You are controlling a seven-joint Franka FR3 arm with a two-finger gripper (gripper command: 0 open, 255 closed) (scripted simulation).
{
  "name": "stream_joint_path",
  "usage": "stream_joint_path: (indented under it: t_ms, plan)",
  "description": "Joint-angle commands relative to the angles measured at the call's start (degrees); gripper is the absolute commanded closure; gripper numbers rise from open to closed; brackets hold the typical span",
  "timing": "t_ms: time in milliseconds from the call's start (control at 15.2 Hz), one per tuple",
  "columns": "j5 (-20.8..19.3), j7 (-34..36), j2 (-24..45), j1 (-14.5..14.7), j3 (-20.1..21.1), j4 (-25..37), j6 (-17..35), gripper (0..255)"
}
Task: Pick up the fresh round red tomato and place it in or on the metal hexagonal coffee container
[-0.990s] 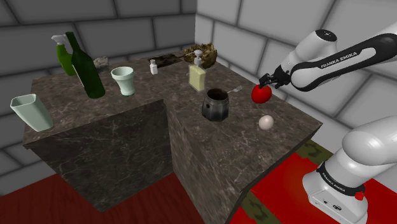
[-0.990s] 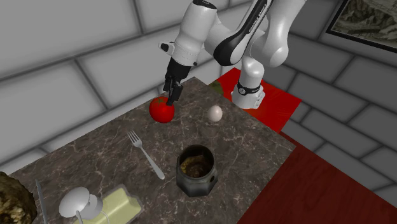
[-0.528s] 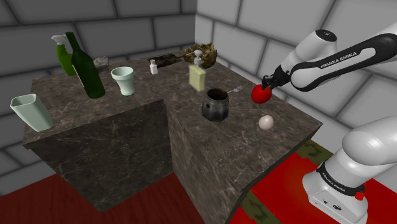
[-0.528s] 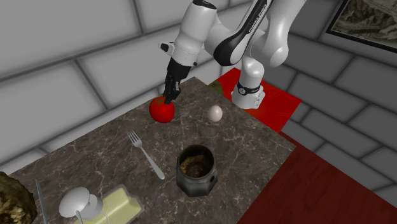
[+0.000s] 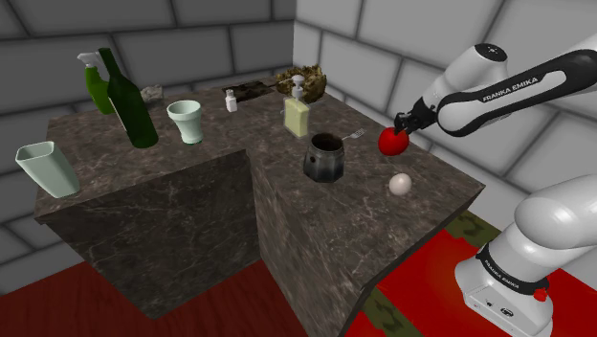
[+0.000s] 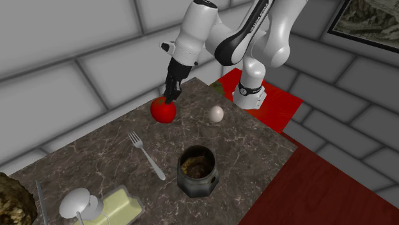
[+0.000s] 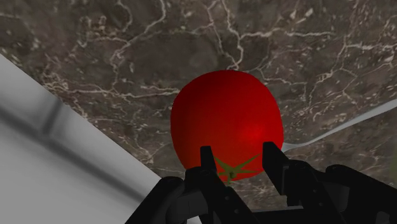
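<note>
Gripper (image 7: pixel 238 153) closed narrow on the top of the red tomato (image 7: pixel 226 118), one black finger on each side of the green stem. In the shoulder view the gripper (image 5: pixel 400 127) comes down onto the tomato (image 5: pixel 391 143) from 1 o'clock. Cannot tell if the tomato rests on the dark marble counter (image 5: pixel 316 220) or hangs just off it.

Tomato is at 3 o'clock of the dark hexagonal container (image 5: pixel 323 158) in the shoulder view, apart from it. A pale egg (image 5: pixel 400 184) lies at 6 o'clock of the tomato.

In the second exterior view the gripper (image 6: pixel 169 96) sits on the tomato (image 6: pixel 162 110), which is at 11 o'clock of the open-topped container (image 6: pixel 197 170). Egg (image 6: pixel 217 114) is at 3 o'clock of the tomato. Fork (image 6: pixel 146 155) is between 9 and 10 o'clock of the container. Soap dispenser (image 6: pixel 96 206) is at 8 o'clock, farther off.
</note>
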Motion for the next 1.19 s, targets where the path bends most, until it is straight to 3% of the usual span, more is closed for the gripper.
stream_joint_path:
  t_ms: [0,1122]
  plan:
    - [0.28,-0.24,-1.2,0.34,-0.22,0.47,-1.7,255]
    - [2.12,-2.15,-10.2,2.22,-1.37,8.41,-18.65,255]
